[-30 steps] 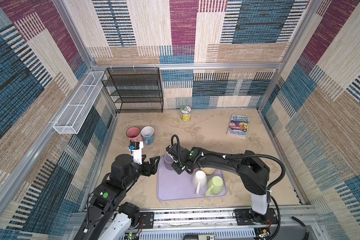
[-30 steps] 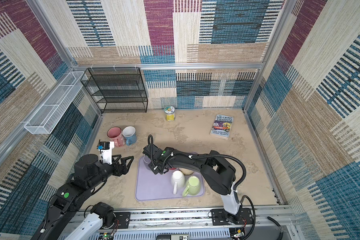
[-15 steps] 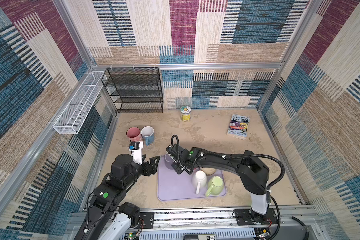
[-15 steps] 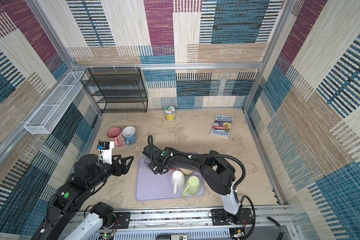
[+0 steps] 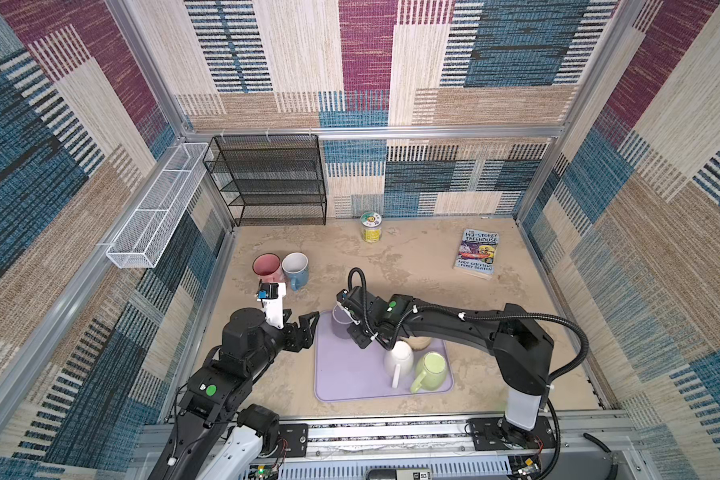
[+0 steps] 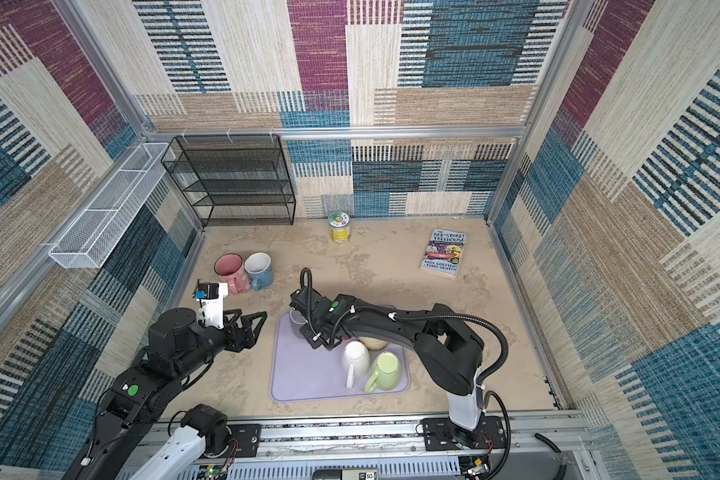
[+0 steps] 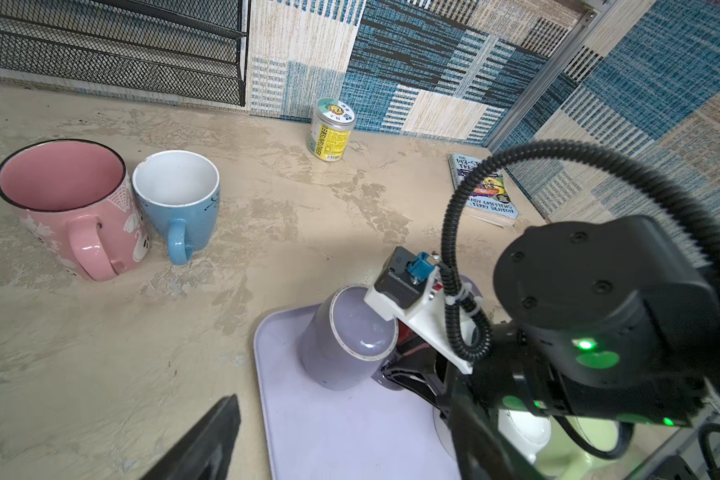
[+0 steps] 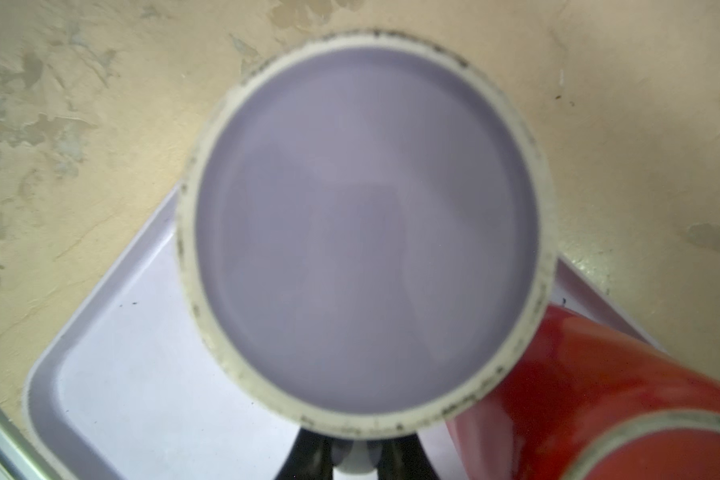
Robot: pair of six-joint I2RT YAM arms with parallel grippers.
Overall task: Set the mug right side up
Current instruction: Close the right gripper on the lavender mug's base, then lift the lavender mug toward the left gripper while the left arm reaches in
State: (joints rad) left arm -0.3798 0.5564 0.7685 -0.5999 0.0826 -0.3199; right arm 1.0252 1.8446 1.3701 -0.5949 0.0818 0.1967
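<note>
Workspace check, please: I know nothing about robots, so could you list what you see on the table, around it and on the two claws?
Surface: beige table, mottled; lilac tray near the front.
Job's things: lilac mug upside down on the tray's far left corner.
Clutter: white mug, green mug and red mug also on the tray; pink mug and blue mug upright, side by side on the table; yellow can and black rack by the back wall; book lying flat.
Grippers: right gripper shut on the lilac mug's handle; left gripper open, empty, beside the tray.
Cables: black hose looped over the right wrist.
Surroundings: patchwork fabric walls; white wire basket on a side wall.
</note>
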